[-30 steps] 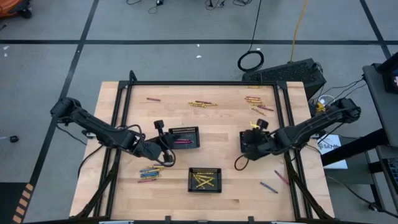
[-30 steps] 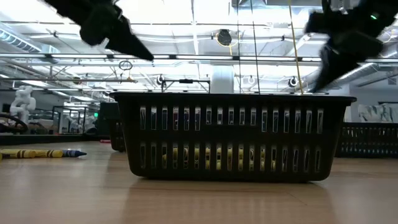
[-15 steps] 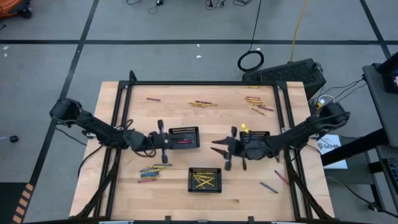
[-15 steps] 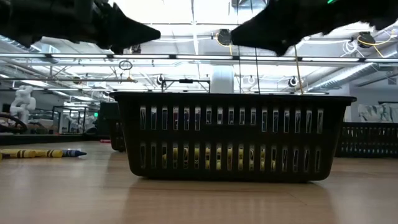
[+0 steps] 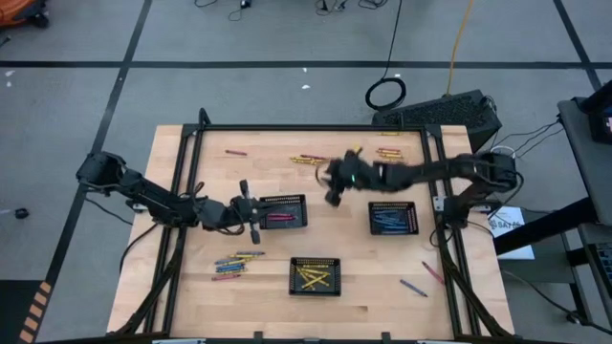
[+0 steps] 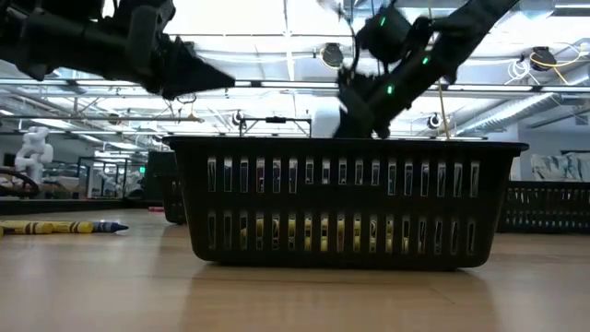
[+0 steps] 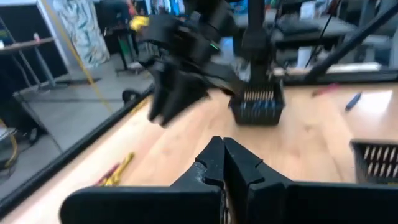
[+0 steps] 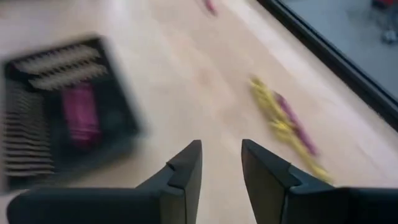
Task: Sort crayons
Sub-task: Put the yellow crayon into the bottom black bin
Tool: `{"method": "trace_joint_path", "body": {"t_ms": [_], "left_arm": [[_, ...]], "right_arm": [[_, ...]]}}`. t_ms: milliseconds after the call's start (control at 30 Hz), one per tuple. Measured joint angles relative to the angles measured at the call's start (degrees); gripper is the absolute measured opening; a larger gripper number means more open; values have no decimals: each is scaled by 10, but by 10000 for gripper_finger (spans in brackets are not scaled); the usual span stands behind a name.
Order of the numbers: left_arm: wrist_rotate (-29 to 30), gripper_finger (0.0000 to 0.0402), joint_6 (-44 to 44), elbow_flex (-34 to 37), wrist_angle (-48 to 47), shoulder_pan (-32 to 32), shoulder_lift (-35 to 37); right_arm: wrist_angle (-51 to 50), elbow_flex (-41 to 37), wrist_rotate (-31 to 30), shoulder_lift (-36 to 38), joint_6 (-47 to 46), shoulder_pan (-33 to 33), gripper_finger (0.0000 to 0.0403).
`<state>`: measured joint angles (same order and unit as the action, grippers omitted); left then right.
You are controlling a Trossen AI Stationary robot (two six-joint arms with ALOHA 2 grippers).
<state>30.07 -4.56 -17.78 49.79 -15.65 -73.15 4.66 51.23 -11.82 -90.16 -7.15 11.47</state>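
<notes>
Crayons lie loose on the wooden table: a yellow and red cluster (image 5: 311, 160) (image 8: 287, 124) near the far edge, another cluster (image 5: 392, 158), a blue and yellow pile (image 5: 234, 265) and a single pink one (image 5: 235, 152). My right gripper (image 5: 330, 180) (image 8: 221, 152) hovers open just beside the yellow and red cluster, with nothing between its fingers. My left gripper (image 5: 251, 210) (image 7: 222, 158) is shut and empty, pointing level above the left part of the tray of pink crayons (image 5: 283, 212).
A black tray of blue crayons (image 5: 393, 218) stands right of centre, and a black tray of yellow crayons (image 5: 316, 275) (image 6: 346, 203) near the front edge. A blue crayon (image 5: 413, 287) and a pink one (image 5: 432, 272) lie front right. Black rails (image 5: 186, 191) run along the table's sides.
My right gripper has swung from over the blue-crayon tray toward the table's left, then toward the far edge, ending by the yellow and red cluster; the tray now shows uncovered. My left gripper has levelled out almost on the spot above the pink-crayon tray.
</notes>
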Motion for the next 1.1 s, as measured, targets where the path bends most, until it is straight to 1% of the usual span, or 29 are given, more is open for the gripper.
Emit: {"method": "trace_joint_path", "body": {"t_ms": [133,233,333,433,533,633,733,900,1000,1100], "left_arm": [[4,0,27,0,-42,-1,0],[4,0,28,0,-55,-1,0],[4,0,28,0,-56,-1,0],[4,0,29,0,-56,-1,0],[4,0,30,0,-61,-1,0],[4,0,29,0,-67,-1,0],[3,0,30,0,-71,-1,0],[0,0,35,0,-78,-2,0],[0,0,43,0,-88,-2,0],[0,0,56,0,-95,-2,0]], "right_arm": [[-53,19,76,-28,33,93,105],[-69,48,128,-74,60,136,124],[-96,93,135,-129,108,161,143],[-154,154,133,-178,174,177,155],[-212,212,134,-216,222,188,156],[-251,252,135,-245,255,195,153],[-277,272,141,-263,279,197,147],[-288,275,152,-273,291,198,130],[-309,275,152,-273,292,198,100],[-334,275,151,-274,292,195,51]]}}
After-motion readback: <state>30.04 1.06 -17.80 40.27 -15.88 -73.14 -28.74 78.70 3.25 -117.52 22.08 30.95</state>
